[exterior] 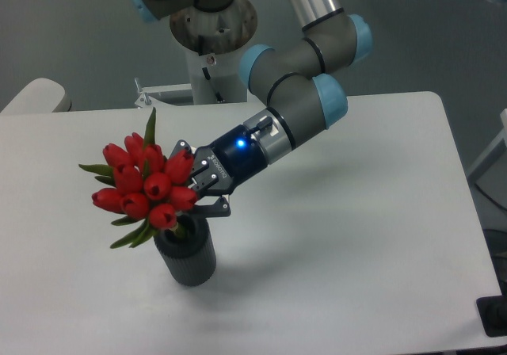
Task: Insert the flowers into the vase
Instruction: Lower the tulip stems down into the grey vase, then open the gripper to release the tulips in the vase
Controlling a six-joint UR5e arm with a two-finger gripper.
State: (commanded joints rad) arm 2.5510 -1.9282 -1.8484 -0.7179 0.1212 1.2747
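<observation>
Flowers [145,185]: clenched in gripper [192,192], stems tilted, tips in mouth of vase [186,253] directly below; buds lean left.

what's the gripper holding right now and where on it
The gripper holds the flowers by the stems just under the buds, above the vase mouth.

Flowers [146,182] crowd the vase [186,257] mouth from above and left, the gripper [200,190] close on its right; bare surface [356,236] lies right and front
</observation>
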